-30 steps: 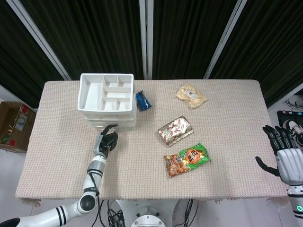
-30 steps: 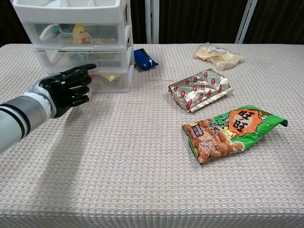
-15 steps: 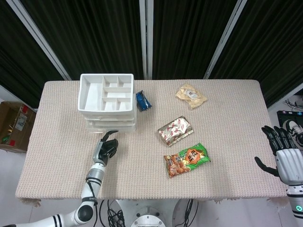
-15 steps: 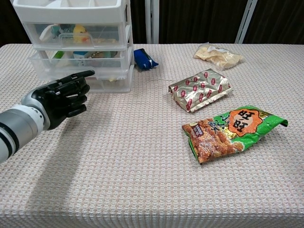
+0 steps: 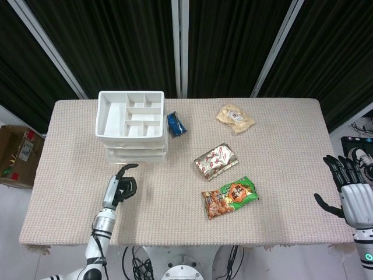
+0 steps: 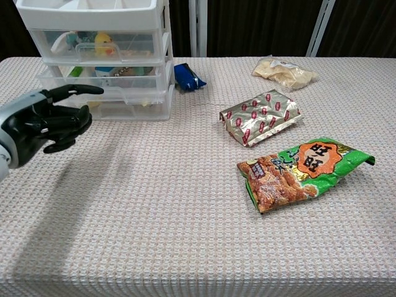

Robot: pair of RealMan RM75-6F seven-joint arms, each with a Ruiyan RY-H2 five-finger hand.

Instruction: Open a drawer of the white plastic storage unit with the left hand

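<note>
The white plastic storage unit (image 5: 130,125) stands at the table's back left, three clear drawers under a divided top tray. In the chest view the unit (image 6: 99,37) shows its middle drawer (image 6: 102,77) slid out a little past the other two, with small items inside. My left hand (image 6: 43,120) hovers in front of the unit, apart from it, one finger stretched toward the drawers and the rest curled, holding nothing. From above, that left hand (image 5: 119,188) is between the unit and the table's front edge. My right hand (image 5: 349,192) hangs off the table's right side, fingers spread and empty.
A blue packet (image 6: 188,76) lies just right of the unit. A silver snack bag (image 6: 262,116), a green and orange bag (image 6: 300,170) and a pale bag (image 6: 284,71) lie in the middle and back right. A cardboard box (image 5: 17,154) sits on the floor at left.
The middle drawer has come out a little. My left hand has drawn back from the drawer fronts toward the front left of the table. The right hand has not moved.
</note>
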